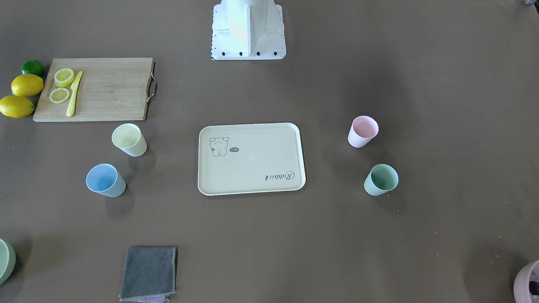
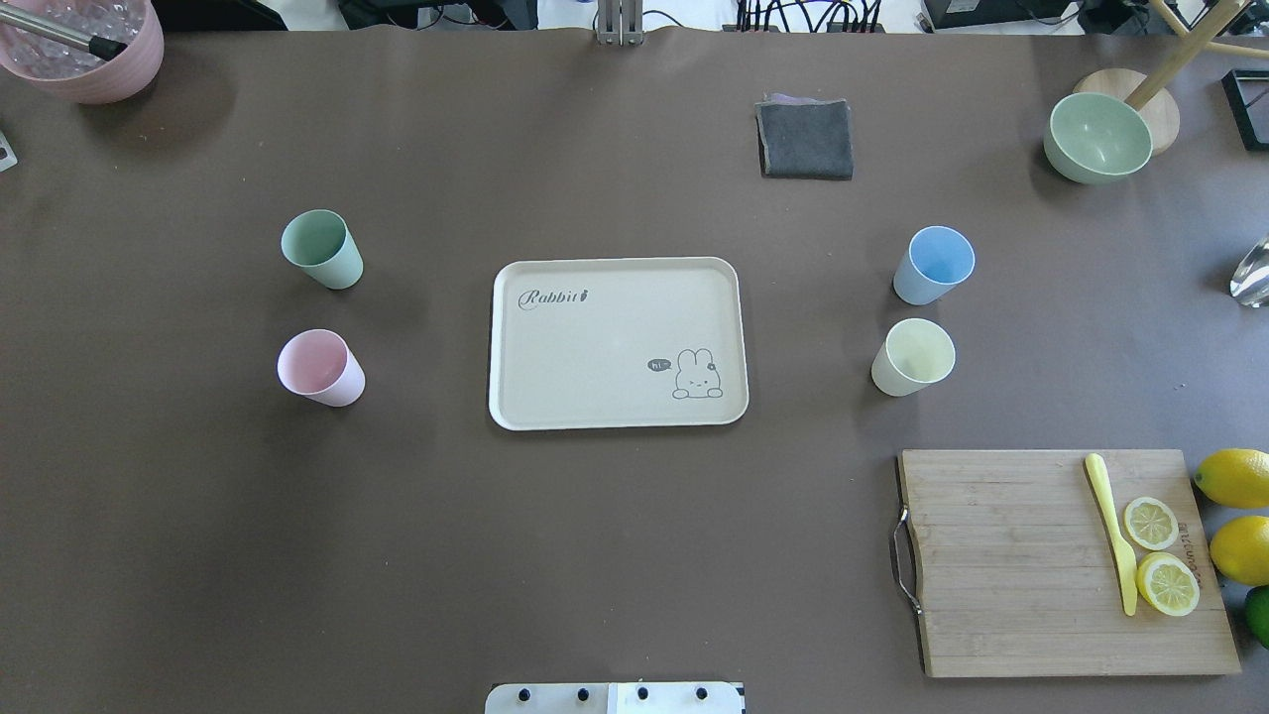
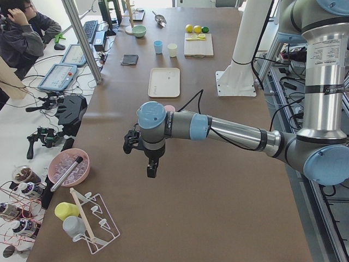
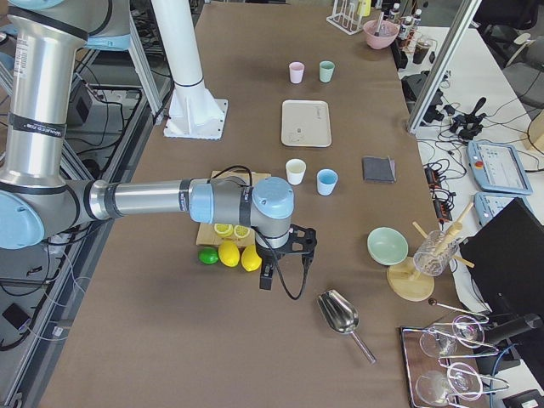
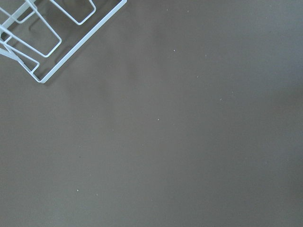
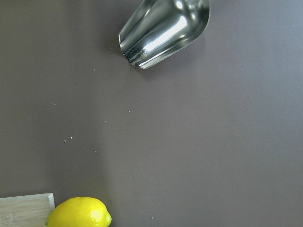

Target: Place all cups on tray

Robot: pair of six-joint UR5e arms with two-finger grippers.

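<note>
Mint cup (image 2: pixel 322 248) and pink cup (image 2: pixel 320 367) are stood left of the tray (image 2: pixel 615 297), blue cup (image 2: pixel 933 264) and yellow cup (image 2: pixel 913 356) right. Left gripper (image 3: pixel 151 169) and right gripper (image 4: pixel 266 276) closure cannot be determined.

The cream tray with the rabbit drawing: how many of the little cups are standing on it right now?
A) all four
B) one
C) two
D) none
D: the tray holds no cup. The mint green cup and pink cup stand on the table at one side of it, and the light blue cup and pale yellow cup at the other.
</note>
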